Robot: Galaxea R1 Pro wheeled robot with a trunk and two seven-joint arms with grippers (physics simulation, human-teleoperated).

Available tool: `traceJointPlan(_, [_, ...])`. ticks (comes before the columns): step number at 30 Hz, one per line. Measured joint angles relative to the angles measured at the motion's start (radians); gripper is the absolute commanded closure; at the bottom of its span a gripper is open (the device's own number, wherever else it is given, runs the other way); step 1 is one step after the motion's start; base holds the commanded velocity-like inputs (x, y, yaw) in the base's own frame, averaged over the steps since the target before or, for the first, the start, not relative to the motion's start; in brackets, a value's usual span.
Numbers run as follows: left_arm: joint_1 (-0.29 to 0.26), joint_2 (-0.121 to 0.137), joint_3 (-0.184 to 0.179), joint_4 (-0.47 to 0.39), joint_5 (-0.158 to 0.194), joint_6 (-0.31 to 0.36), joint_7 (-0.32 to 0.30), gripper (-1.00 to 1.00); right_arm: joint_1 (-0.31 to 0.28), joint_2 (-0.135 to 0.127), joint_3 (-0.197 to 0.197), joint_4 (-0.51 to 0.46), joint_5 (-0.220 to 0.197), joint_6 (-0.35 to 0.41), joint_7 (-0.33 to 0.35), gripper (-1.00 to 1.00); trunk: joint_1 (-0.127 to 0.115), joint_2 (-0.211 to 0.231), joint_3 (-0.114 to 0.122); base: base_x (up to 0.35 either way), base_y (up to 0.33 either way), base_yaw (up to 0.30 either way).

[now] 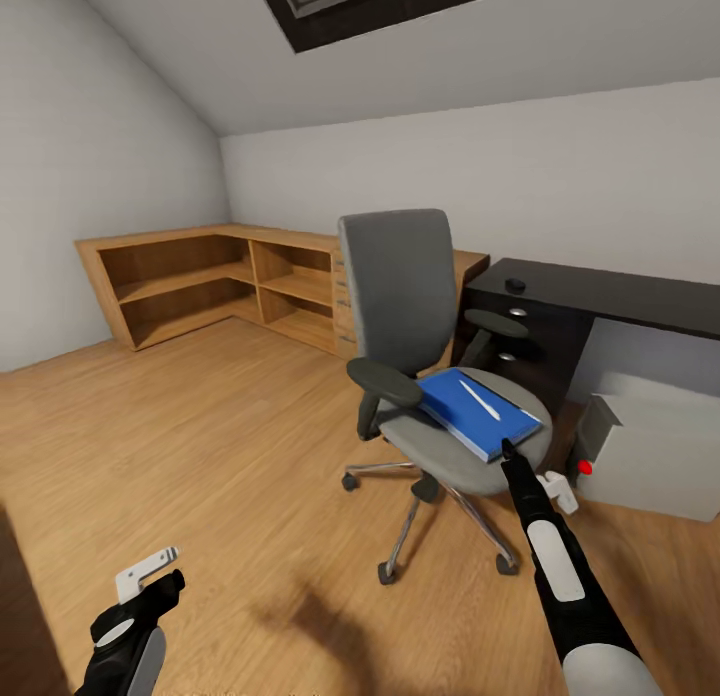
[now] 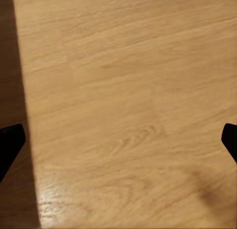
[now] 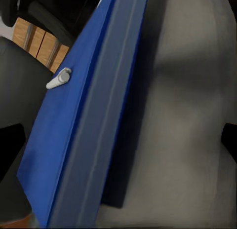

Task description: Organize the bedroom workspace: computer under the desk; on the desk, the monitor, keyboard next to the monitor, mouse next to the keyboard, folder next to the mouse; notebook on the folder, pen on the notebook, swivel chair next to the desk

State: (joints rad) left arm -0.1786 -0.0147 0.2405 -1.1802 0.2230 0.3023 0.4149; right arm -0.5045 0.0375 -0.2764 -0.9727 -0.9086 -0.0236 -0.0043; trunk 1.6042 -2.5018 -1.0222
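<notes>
The grey swivel chair (image 1: pixel 400 296) stands mid-room in front of the black desk (image 1: pixel 610 294). On its seat lies the blue folder (image 1: pixel 470 412) (image 3: pixel 79 135) with the white pen (image 1: pixel 480 399) (image 3: pixel 59 78) on top. My right gripper (image 1: pixel 508 450) (image 3: pixel 120 142) is open at the folder's near edge, fingers wide on either side. A small black mouse (image 1: pixel 515 284) sits on the desk. The silver computer (image 1: pixel 655 446) stands on the floor under the desk. My left gripper (image 1: pixel 160 584) (image 2: pixel 118 140) hangs open over bare floor. Monitor, keyboard and notebook are out of view.
Low wooden shelving (image 1: pixel 190 276) runs along the back-left walls, and a wooden drawer chest (image 1: pixel 345 311) stands behind the chair. Open wooden floor (image 1: pixel 200 426) spreads to the chair's left. The chair's chrome star base (image 1: pixel 440 521) spreads close to my right arm.
</notes>
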Motion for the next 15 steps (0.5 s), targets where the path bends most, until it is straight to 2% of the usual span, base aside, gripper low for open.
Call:
traceJointPlan(5, [0.0,0.0,0.0,0.0,0.0,0.0,0.0,-1.0,0.0,0.0,0.002,-0.001,-0.003,0.0,0.002,-1.0,0.0,0.0,0.0,0.0,0.0,0.188])
traceJointPlan(15, [0.0,0.0,0.0,0.001,0.0,0.0,0.0,-1.0,0.002,-0.001,0.002,-0.008,0.002,-0.003,0.003,-1.0,0.0,0.0,0.0,0.0,0.0,0.017])
